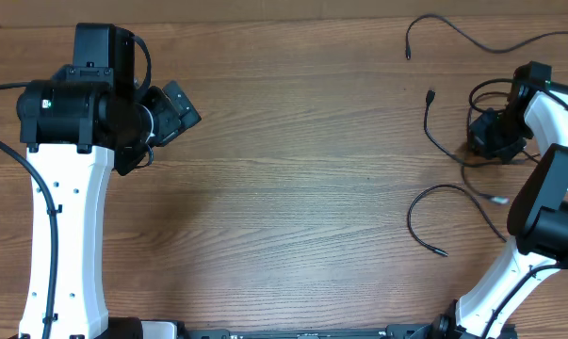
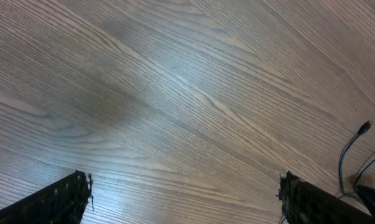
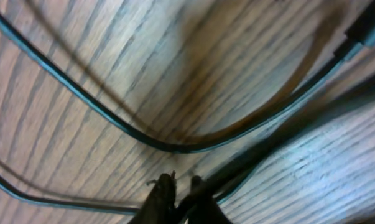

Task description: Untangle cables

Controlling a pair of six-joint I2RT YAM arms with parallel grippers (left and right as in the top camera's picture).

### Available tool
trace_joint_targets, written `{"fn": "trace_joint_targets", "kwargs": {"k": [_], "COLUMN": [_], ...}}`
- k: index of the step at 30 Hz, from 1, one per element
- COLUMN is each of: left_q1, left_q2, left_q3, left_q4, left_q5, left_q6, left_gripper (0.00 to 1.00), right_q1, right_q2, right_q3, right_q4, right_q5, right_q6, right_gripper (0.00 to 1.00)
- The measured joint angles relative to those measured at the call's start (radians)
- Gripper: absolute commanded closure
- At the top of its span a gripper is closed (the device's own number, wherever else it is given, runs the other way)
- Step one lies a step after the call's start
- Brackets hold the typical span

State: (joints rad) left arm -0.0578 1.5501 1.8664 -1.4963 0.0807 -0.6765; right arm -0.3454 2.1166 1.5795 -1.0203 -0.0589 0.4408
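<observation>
Right gripper of mine is clenched, its fingertips pinched together low over the wood near the worktop's right edge, and a dark cord seems to run out from between them; the close view is blurred, so I judge that I have one strand of the cables and cannot be sure it is only one. Other strands curve across the wood just beside my fingertips, one crossing under another. From above, the bunch sits under my right wrist, with three looser strands lying apart toward the far right corner, the right edge and the near right side. My left gripper hangs released, wide open, over bare wood at the far left, well apart from every cord. The risk I see is that a pull from here drags the whole bunch along instead of freeing one strand, since nothing pins the rest, and that could tighten the crossings. A thin cord could also slip from so narrow a pinch, or catch on my own arm's wiring.
</observation>
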Motion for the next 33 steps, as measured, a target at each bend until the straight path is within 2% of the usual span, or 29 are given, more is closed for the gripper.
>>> {"fn": "trace_joint_targets", "kwargs": {"k": [4, 14, 24, 33], "left_q1": [0.000, 0.000, 0.000, 0.000], "left_q2": [0.000, 0.000, 0.000, 0.000], "left_q3": [0.000, 0.000, 0.000, 0.000], "left_q4": [0.000, 0.000, 0.000, 0.000], "left_q5": [0.000, 0.000, 0.000, 0.000], "left_q6": [0.000, 0.000, 0.000, 0.000], "left_gripper": [0.01, 0.00, 0.00, 0.01], "right_q1": [0.000, -0.001, -0.001, -0.001], "right_q2": [0.000, -0.011, -0.144, -0.151], "right_q3": [0.004, 0.151, 0.156, 0.156], "right_q4": [-0.032, -0.277, -0.526, -0.603], "right_q5": [0.000, 0.000, 0.012, 0.058], "right_q6": [0.002, -0.022, -0.049, -0.014], "right_gripper": [0.96, 0.96, 0.96, 0.96]}}
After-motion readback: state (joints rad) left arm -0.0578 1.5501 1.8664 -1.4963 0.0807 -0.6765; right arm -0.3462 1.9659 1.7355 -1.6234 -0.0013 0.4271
